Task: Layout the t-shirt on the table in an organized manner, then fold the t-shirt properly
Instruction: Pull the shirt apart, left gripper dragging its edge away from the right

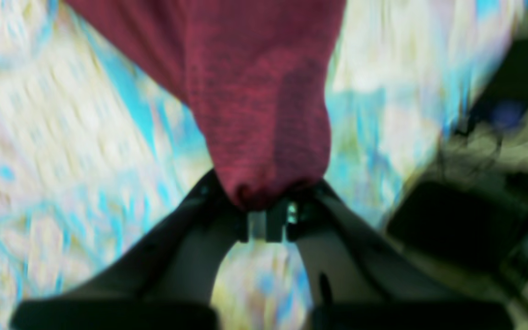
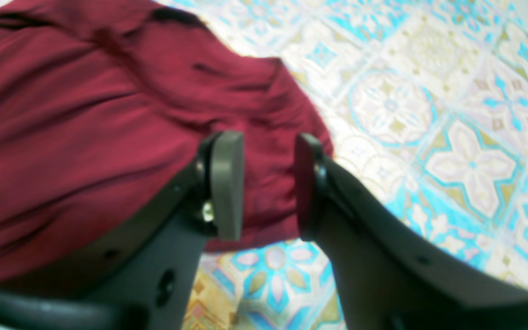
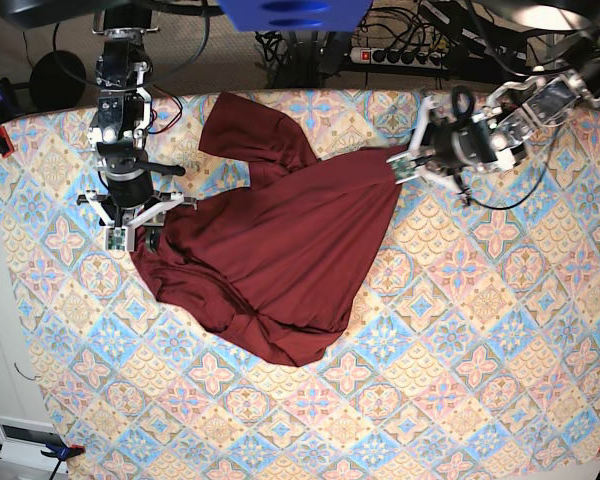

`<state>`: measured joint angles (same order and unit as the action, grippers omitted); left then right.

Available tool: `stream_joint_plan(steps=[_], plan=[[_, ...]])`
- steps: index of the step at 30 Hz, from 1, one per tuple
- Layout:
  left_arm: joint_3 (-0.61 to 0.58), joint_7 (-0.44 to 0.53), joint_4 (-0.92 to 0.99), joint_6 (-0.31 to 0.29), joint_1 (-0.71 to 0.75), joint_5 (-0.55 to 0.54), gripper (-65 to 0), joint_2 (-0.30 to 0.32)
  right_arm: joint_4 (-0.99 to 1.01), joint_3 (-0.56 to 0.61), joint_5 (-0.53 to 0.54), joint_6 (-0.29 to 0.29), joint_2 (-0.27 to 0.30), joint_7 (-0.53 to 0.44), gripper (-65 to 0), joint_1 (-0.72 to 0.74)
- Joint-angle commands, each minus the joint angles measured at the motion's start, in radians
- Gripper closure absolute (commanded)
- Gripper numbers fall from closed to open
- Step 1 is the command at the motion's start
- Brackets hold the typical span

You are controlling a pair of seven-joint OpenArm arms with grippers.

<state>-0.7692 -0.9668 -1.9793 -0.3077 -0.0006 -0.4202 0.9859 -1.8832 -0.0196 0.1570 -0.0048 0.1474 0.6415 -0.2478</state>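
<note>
Left wrist view smeared throughout by motion blur: table (image 1: 62, 137) pattern reduced to pastel streaks, dark shapes at right unidentifiable. T-shirt (image 1: 255, 91) cut off by the top edge there, its pinched end hidden between the left gripper (image 1: 266, 215) tips. In the right wrist view, shirt cropped at the left and top edges, partly hidden behind the right gripper (image 2: 268, 183).

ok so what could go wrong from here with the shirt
The left gripper pinches only a small bunched tip of the t-shirt, so the thin fabric may slip out under a pull. The right gripper hangs open over the opposite edge, holding nothing, so a one-sided tug could drag the crumpled shirt across the table.
</note>
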Motion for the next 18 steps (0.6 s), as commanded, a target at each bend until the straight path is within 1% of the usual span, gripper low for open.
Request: stream_joint_plan(steps=[1,4,6,8,10,13,15,16,18], plan=[[0.009,-0.004,-0.013,0.003,-0.003,0.002,0.0,0.064,-0.020,-0.001,0.000,0.002,0.007,-0.032,-18.4,0.021],[0.009,-0.004,-0.004,0.003,0.006,0.024,0.0,0.149,-0.020,-0.001,0.002,0.002,0.008,-0.024,-19.1,0.026],[0.009,-0.004,0.002,0.003,0.026,0.062,0.0,0.198,-0.020,-0.001,0.002,0.002,0.008,0.022,-21.8,0.028],[0.009,-0.004,0.002,0.003,0.035,0.105,0.0,0.224,-0.020,0.002,0.002,0.002,0.008,0.054,-22.9,0.049],[0.011,-0.004,0.007,0.003,0.034,0.143,0.0,0.238,-0.020,0.033,0.002,0.002,0.008,0.068,-22.9,0.084],[0.017,-0.005,0.042,0.005,0.024,0.169,0.0,0.233,-0.020,0.086,0.002,0.002,0.008,0.071,-22.9,0.132],[0.038,-0.004,0.054,0.005,0.023,0.157,0.0,0.229,-0.020,0.117,0.002,0.004,0.008,0.073,-23.2,0.155],[0.064,-0.004,0.054,0.005,0.023,0.148,0.0,0.213,-0.020,0.131,0.002,0.004,0.008,0.073,-23.2,0.160],[0.146,-0.005,0.053,0.005,0.027,0.113,0.0,0.163,-0.009,0.154,0.002,0.004,0.008,0.074,-23.2,0.169]])
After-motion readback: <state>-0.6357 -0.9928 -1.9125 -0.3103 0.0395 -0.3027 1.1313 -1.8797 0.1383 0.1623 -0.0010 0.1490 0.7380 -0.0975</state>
